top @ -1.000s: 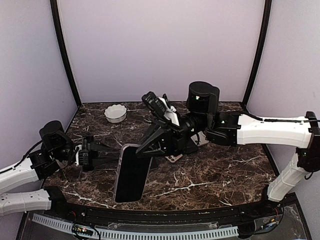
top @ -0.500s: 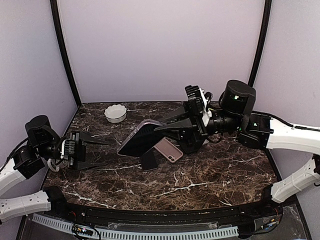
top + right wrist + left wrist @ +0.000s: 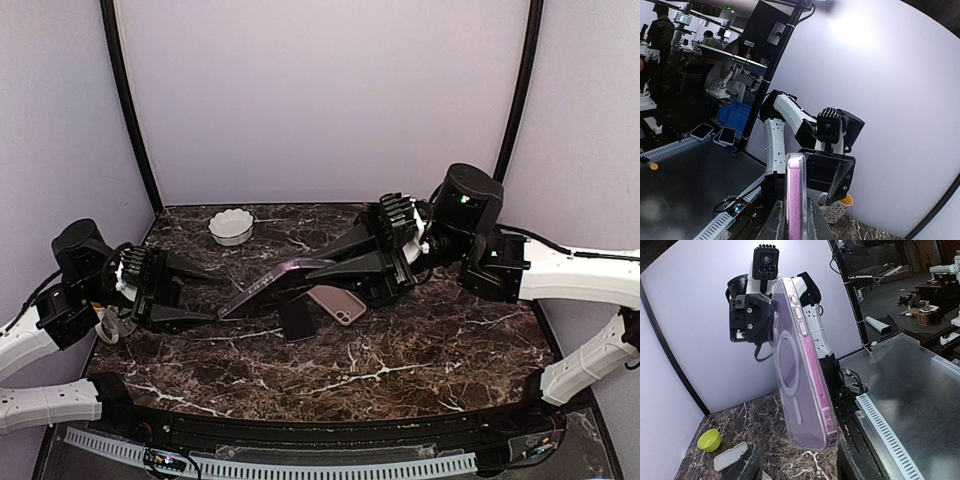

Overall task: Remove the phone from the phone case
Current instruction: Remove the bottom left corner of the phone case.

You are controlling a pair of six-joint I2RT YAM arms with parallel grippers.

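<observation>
The phone, purple, sits inside its clear phone case [image 3: 272,283] and is held roughly level above the table. My right gripper [image 3: 318,270] is shut on its right end; in the right wrist view the case [image 3: 795,192] stands edge-on between the fingers [image 3: 776,222]. My left gripper [image 3: 217,297] is open and faces the case's free end. That end [image 3: 812,432] hangs just above and between the left fingers [image 3: 747,462], touching neither.
A pink phone-shaped piece [image 3: 338,304] lies flat on the marble table [image 3: 430,350] below the right gripper. A white bowl [image 3: 231,226] stands at the back left. A patterned mug [image 3: 836,209] sits by the left arm. Walls close in three sides.
My left gripper opened wider, rose and drew back slightly left. The right arm pulled the phone rightward and turned it from hanging down to roughly level.
</observation>
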